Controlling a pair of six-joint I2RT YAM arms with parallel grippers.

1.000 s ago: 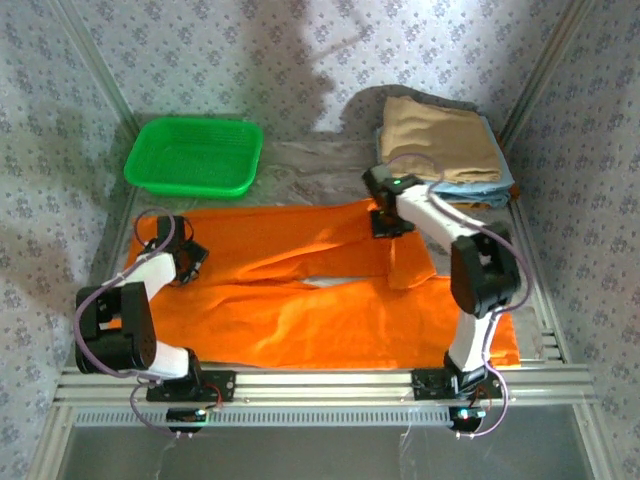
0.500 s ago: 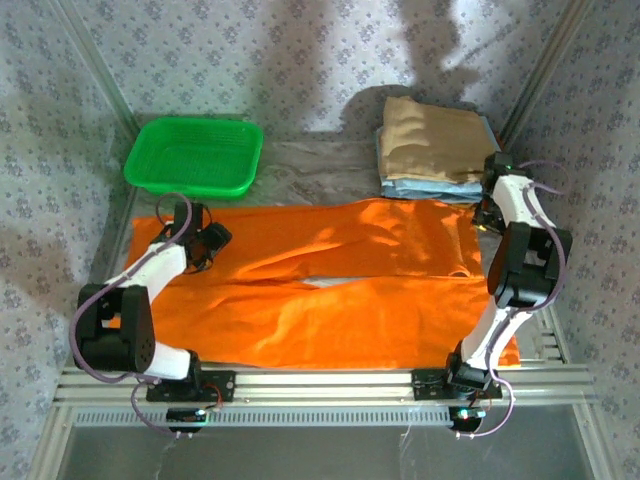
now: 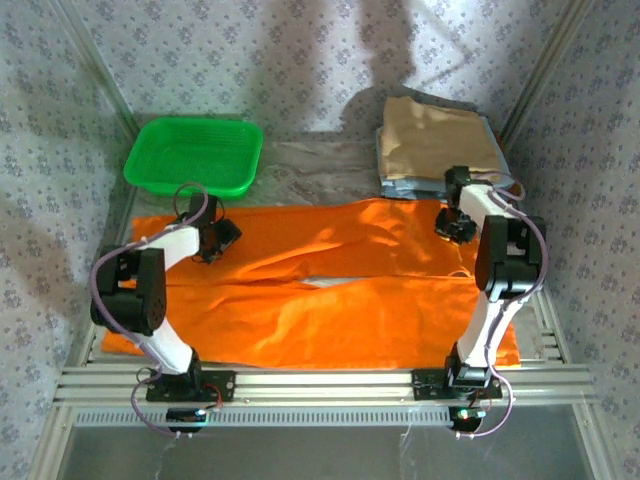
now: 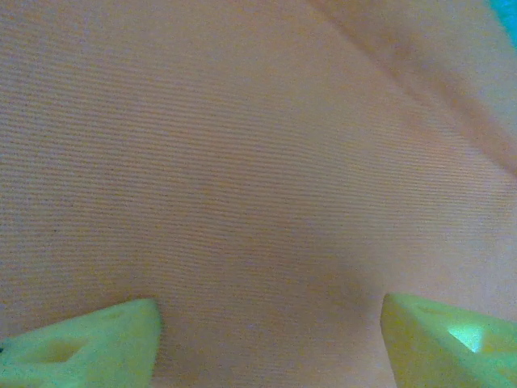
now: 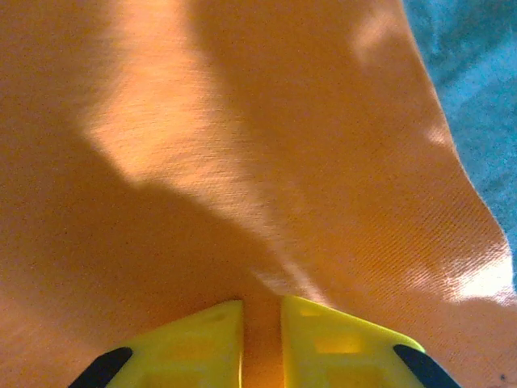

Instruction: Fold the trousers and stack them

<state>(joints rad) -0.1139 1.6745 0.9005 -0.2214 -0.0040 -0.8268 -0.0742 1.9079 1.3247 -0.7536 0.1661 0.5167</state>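
Far left sits the green basket (image 3: 195, 157). Just in front of it, the left gripper (image 3: 215, 240) hangs low over the trousers (image 3: 320, 290), claw spread wide, orange weave filling the gap. The trousers lie flat across the table, legs side by side. Over on the right, the right gripper (image 5: 261, 323) is nearly pressed together, empty just above the flat orange cloth beside the tan folded garment (image 3: 440, 140).

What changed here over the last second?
The right gripper pulled the folded-over far leg of the trousers out flat to the right, let go, then returned to its end, jaws nearly shut but empty over the cloth. The left gripper moved away from its base, jaws open. Green basket and folded stack stayed put.
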